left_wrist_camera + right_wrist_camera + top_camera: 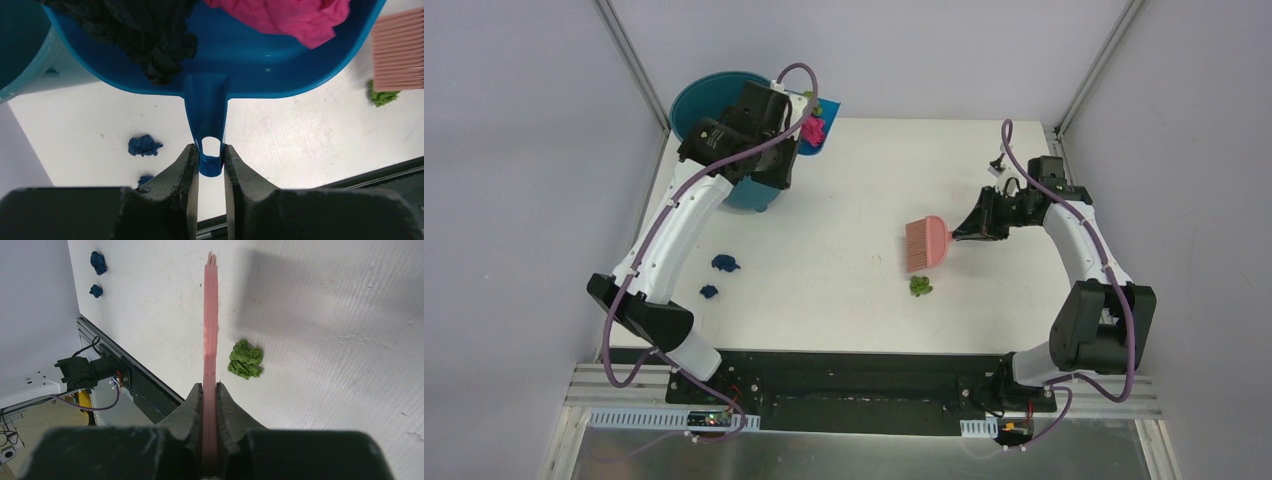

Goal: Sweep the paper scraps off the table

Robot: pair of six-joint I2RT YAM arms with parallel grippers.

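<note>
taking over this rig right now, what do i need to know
left gripper: shut on the blue dustpan handle, held by the teal bin; magenta scrap and black scrap in the pan, not yet dumped.
right gripper: shut on the pink brush, near the green scrap.
left to do: empty the pan, then sweep up the green scrap and two dark blue scraps on the table.

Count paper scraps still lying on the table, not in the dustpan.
3: a larger blue scrap and a smaller blue scrap near the left arm; a green scrap beside the pink brush. Others may hide under that arm.
</note>
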